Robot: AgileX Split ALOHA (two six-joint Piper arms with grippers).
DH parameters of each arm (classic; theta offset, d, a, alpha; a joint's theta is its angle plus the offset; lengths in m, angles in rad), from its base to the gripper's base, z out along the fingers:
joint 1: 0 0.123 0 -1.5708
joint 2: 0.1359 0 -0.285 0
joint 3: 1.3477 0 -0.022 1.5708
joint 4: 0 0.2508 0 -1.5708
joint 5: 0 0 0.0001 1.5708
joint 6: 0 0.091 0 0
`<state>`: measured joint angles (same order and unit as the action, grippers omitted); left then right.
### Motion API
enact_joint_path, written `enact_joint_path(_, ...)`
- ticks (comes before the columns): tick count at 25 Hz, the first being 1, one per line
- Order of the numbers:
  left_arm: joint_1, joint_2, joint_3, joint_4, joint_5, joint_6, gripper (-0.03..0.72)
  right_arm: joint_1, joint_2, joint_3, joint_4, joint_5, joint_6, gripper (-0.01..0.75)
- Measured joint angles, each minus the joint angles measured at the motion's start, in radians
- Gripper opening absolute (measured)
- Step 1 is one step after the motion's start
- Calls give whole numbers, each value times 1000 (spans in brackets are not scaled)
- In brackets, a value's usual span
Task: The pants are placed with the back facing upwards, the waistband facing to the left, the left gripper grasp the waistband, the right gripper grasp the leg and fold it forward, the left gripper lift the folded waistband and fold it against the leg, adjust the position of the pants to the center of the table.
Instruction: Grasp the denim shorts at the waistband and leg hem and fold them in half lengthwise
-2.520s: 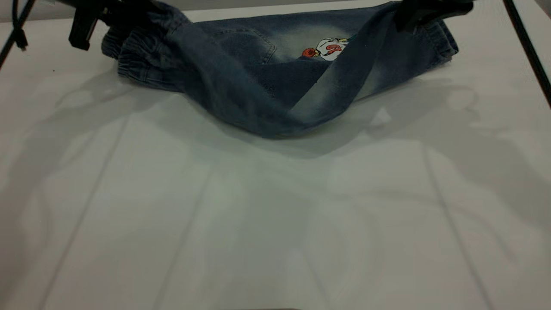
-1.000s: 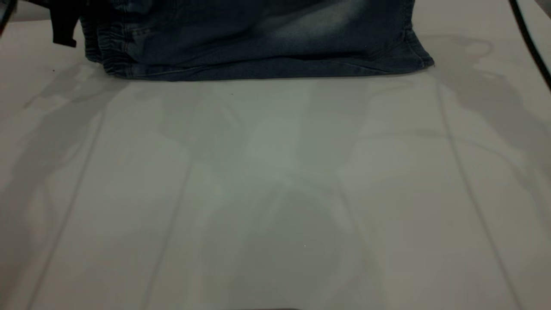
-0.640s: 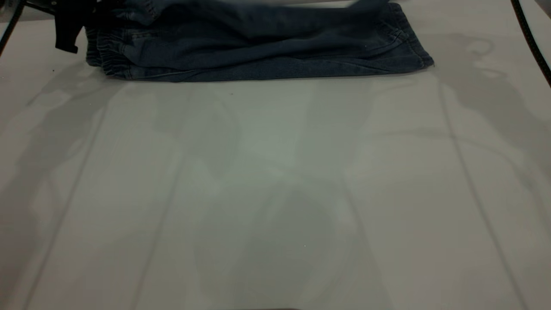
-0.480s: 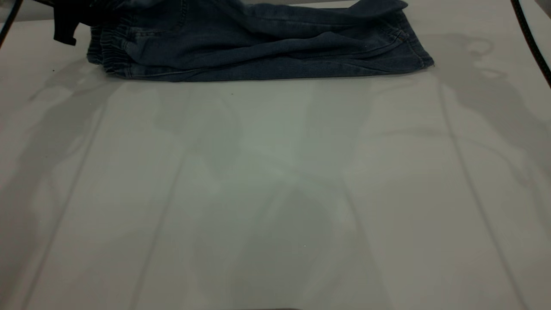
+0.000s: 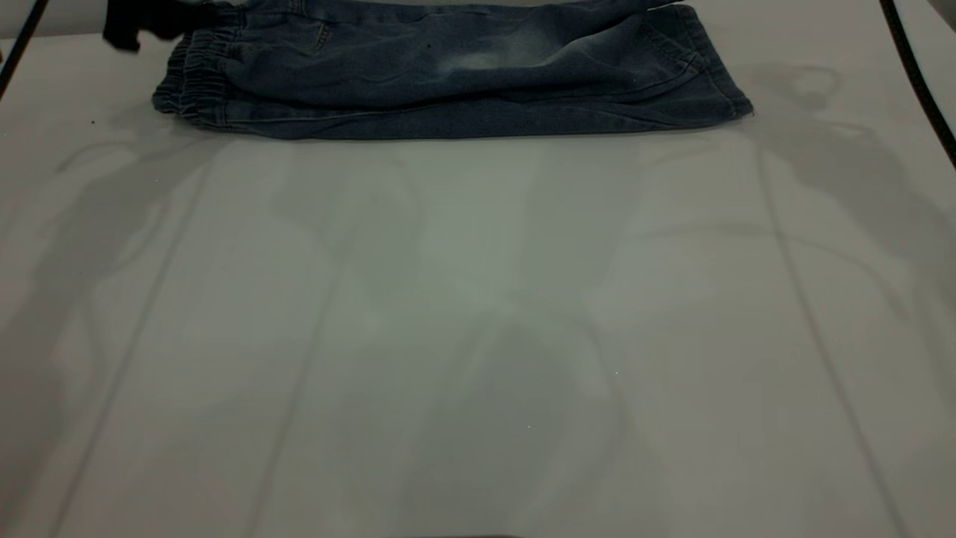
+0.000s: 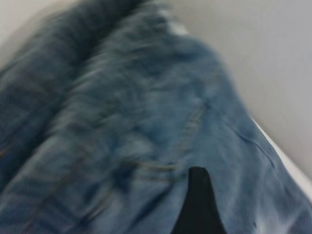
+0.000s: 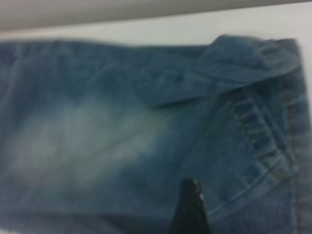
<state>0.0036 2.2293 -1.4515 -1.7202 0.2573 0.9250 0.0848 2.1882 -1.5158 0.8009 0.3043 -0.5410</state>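
The pants (image 5: 455,78) lie folded lengthwise along the far edge of the tabletop (image 5: 478,321), one leg laid over the other, so that they form a long, low band of denim. The waistband (image 5: 196,90) sits at the exterior view's left end, its gathered elastic bunched in ridges; the stitched hems are at the right end. The leg (image 5: 493,60) on top shows a pale faded patch near its middle, and a back pocket is visible toward the waistband end. A ridge of cloth runs slantwise across the top layer (the fold has not settled flat).

The left hand (image 5: 138,22) is a dark shape at the top left corner of the exterior view, just beside the waistband and above it. In its wrist view one black fingertip (image 6: 197,204) juts in over blurred denim; whether it is spread or pinching cloth I cannot tell.

The right hand (image 7: 190,209) is outside the exterior view. Its wrist view shows one dark fingertip over the hem end of the pants, with the pale patch and a turned-over corner of cloth nearby; its grip cannot be told either.

A black cable (image 5: 922,82) crosses the exterior view's right edge.
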Motion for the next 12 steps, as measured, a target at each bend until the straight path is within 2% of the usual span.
enact_joint_path(3,0,0,-40,13,131,141,499,0,-26,-32,-3,104,-88,494)
enact_joint_path(6,0,0,-78,96,235,167,499,0,-63,-71,-7,203,-126,494)
enact_joint_path(9,0,-2,-120,290,315,98,499,0,-93,-85,-8,265,-146,494)
enact_joint_path(12,0,-2,-171,581,394,-68,499,0,-106,-87,-15,303,-155,494)
